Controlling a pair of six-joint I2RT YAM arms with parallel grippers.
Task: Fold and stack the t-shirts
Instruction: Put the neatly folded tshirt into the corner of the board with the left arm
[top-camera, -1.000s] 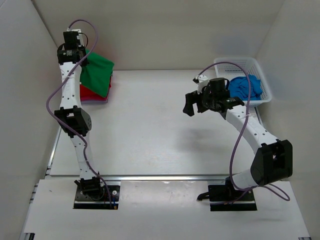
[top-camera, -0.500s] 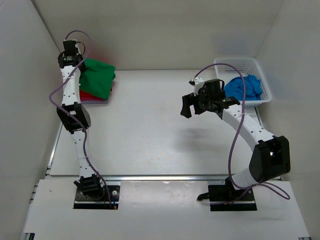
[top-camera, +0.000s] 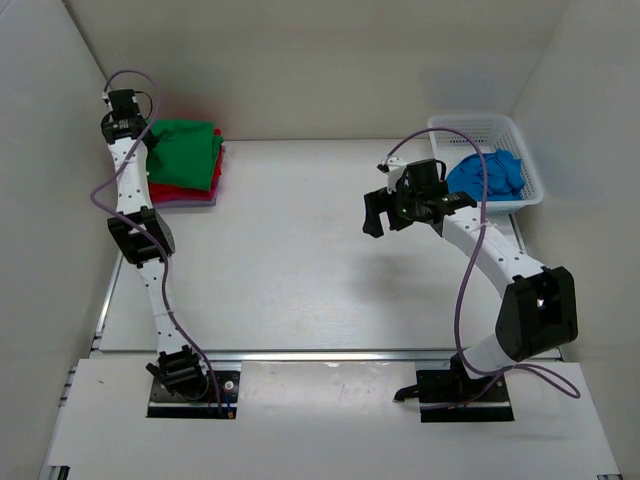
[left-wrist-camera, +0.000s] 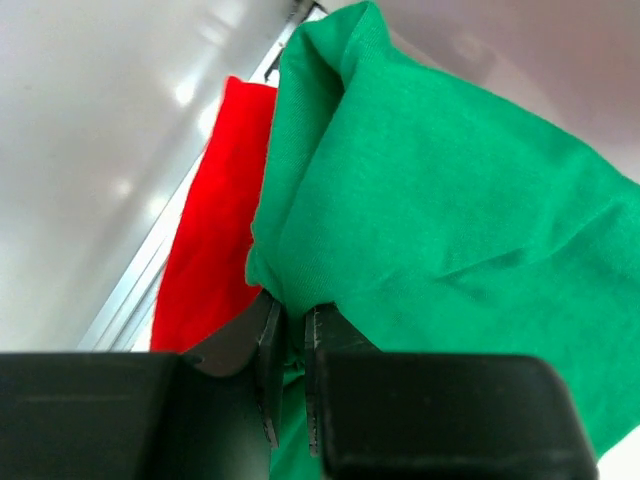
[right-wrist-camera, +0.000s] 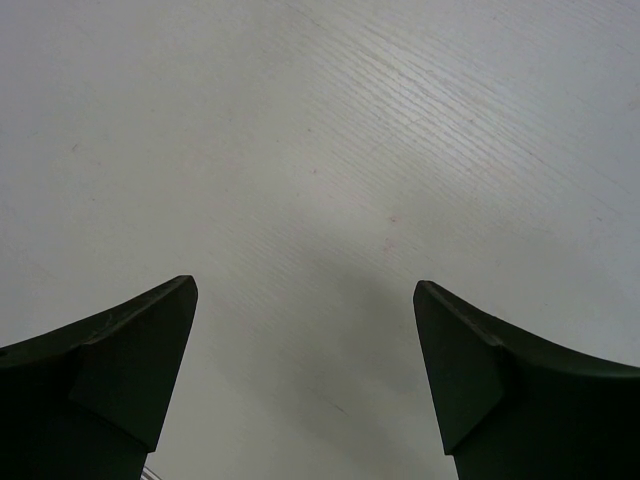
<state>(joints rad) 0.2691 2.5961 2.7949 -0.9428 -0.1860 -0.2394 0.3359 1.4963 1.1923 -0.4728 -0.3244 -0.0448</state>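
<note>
Left wrist: a fold of the green t-shirt is being pinched by the left gripper, the fingers being pressed together on the cloth. The rest of the green cloth is being spread ahead and to the right of the fingers. The red t-shirt is being shown under it, just left of the fingers.

Right wrist: the right gripper is being held wide apart with nothing between the fingers – only bare table is being seen beyond them.

Top external: green is being kept on top of red at the left fingers. The blue t-shirt is being left bunched in the white basket – behind the right fingers, well apart from them.
</note>
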